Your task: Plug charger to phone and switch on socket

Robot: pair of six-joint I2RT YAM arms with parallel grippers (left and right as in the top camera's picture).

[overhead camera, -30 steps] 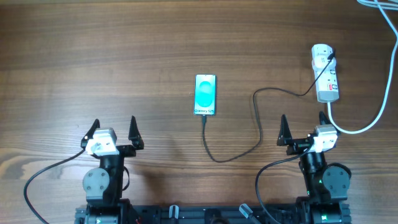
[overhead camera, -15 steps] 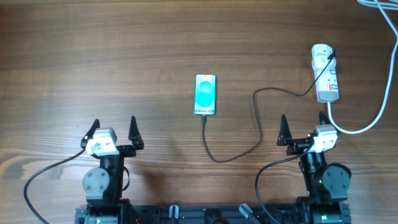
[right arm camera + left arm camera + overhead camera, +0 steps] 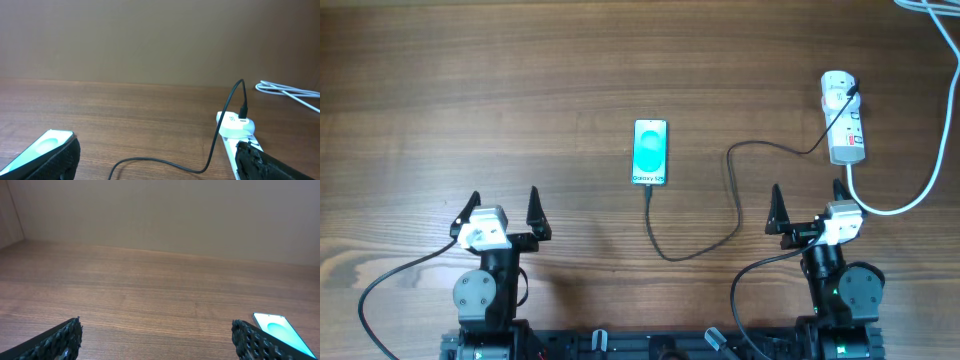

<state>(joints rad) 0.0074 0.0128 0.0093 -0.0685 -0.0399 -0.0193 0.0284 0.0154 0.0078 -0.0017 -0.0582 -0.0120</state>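
The phone (image 3: pixel 650 152) lies flat mid-table with a cyan screen; it also shows in the left wrist view (image 3: pixel 278 330) and the right wrist view (image 3: pixel 42 146). The thin black charger cable (image 3: pixel 735 210) runs from the white socket (image 3: pixel 843 130) in a loop to its plug tip (image 3: pixel 648 194), which lies just below the phone's near end; I cannot tell whether it is inserted. The cable and socket (image 3: pixel 237 129) show in the right wrist view. My left gripper (image 3: pixel 502 210) is open and empty, left of the phone. My right gripper (image 3: pixel 808 207) is open and empty, below the socket.
A thick white cord (image 3: pixel 920 190) runs from the socket's near end, curves right and up along the table's right edge. It also shows far right in the right wrist view (image 3: pixel 290 91). A plain wall stands behind the table.
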